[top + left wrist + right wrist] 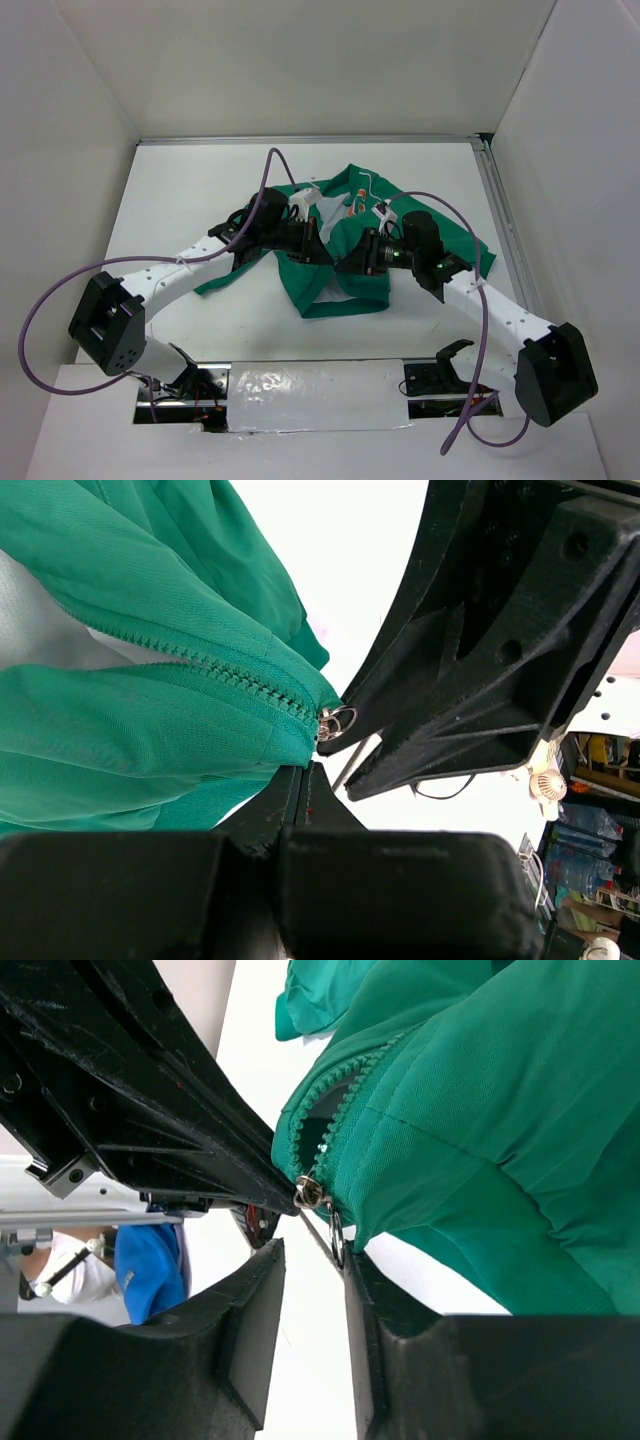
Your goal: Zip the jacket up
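The green jacket point(335, 292) lies crumpled in the middle of the white table, and both arms meet over it. My left gripper point(300, 772) is shut, pinching the jacket point(150, 730) at the hem just below the zip's lower end. The metal slider point(308, 1192) sits at the bottom of the zip, and the teeth above it are parted. Its ring pull point(337, 1238) hangs between the fingers of my right gripper point(312, 1252), against the right-hand finger point(365, 1290). A clear gap remains between the right jaws. The ring pull point(338, 721) also shows from the left wrist.
White walls enclose the table point(200, 190) on three sides. A metal rail point(502, 220) runs along the right edge. Purple cables point(270, 175) loop above both arms. A taped strip point(310, 385) lies by the arm bases.
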Action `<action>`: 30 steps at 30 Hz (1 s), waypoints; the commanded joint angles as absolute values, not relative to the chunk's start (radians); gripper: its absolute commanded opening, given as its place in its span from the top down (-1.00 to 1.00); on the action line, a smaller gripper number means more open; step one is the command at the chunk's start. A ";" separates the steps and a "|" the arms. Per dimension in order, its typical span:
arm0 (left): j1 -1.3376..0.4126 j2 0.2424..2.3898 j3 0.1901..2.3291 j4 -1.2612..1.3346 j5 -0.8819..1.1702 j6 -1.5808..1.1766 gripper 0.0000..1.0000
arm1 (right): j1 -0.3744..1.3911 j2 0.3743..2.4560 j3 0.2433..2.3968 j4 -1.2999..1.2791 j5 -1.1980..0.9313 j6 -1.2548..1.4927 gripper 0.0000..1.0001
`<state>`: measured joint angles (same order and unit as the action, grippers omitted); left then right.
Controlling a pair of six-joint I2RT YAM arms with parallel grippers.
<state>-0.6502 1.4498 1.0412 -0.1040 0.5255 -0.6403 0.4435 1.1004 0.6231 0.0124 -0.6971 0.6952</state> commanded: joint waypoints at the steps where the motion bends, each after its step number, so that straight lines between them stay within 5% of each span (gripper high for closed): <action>1: -0.646 1.424 1.078 -0.060 0.535 -0.657 1.00 | 0.457 1.072 0.666 0.041 -0.677 0.713 0.27; 10: -0.646 1.410 1.062 -0.052 0.548 -0.643 1.00 | 0.465 1.097 0.710 0.012 -0.580 0.712 0.47; 12: -0.646 1.408 1.062 -0.057 0.543 -0.638 1.00 | 0.465 1.094 0.715 0.006 -0.571 0.710 0.67; 13: -0.646 1.407 1.062 -0.058 0.538 -0.640 1.00 | 0.471 1.092 0.721 0.006 -0.555 0.698 0.99; 30: -0.653 1.439 1.046 -0.132 0.578 -0.588 1.00 | 0.537 1.063 0.874 -0.213 -0.247 0.486 1.00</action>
